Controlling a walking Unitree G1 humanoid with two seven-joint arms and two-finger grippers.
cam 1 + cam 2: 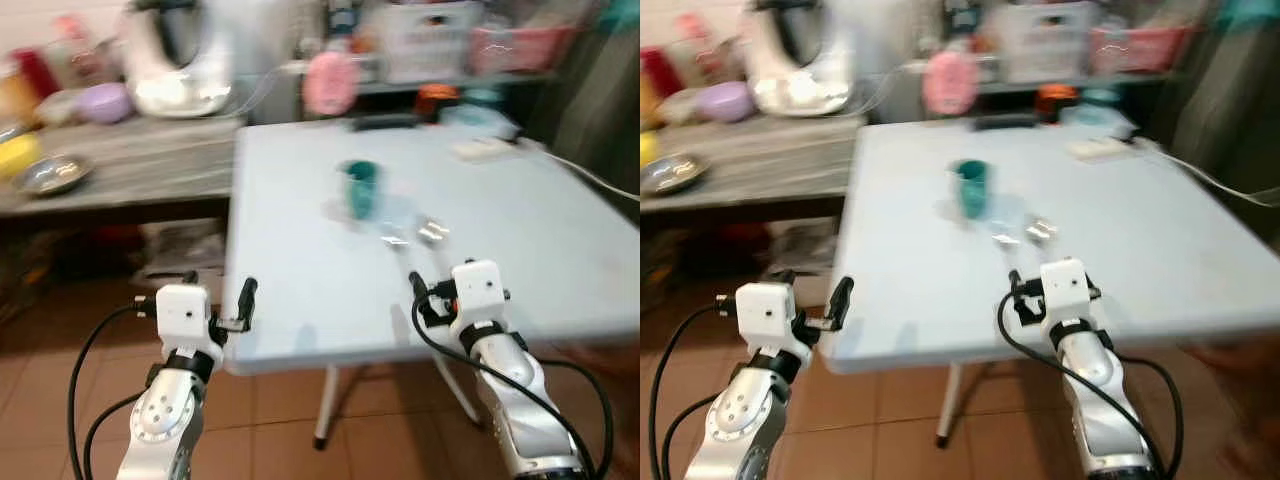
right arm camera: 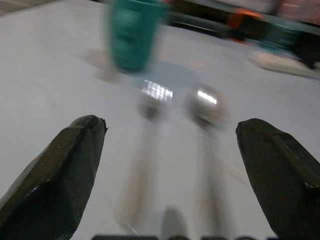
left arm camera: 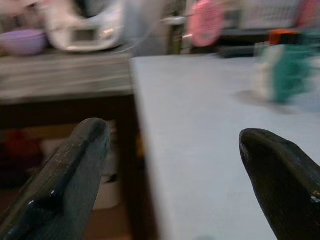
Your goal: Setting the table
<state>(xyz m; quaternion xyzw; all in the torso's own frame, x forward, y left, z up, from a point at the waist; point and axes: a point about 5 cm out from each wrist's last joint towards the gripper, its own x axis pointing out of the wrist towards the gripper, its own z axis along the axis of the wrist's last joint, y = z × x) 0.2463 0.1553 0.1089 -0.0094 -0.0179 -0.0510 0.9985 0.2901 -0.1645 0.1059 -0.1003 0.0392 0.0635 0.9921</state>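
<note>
A teal cup (image 1: pixel 360 188) stands upright near the middle of the pale table (image 1: pixel 300 300). Just in front of it to the right lie a shiny fork and spoon, handles toward me, blurred. My right gripper (image 2: pixel 167 175) hovers low over the table's near edge, open, with the fork, the spoon (image 2: pixel 155 95) and the cup (image 2: pixel 132 32) straight ahead of its fingers. My left gripper (image 1: pixel 218 282) is open at the table's front left corner, holding nothing; the cup (image 3: pixel 285 72) lies far off to its side.
A grey counter (image 1: pixel 120 160) adjoins the table on the left, carrying a stand mixer (image 1: pixel 175 55), a purple bowl (image 1: pixel 105 100) and a metal bowl (image 1: pixel 55 175). A white flat object (image 1: pixel 482 150) and a cable (image 1: pixel 580 172) lie at the table's far right. Cluttered shelves stand behind.
</note>
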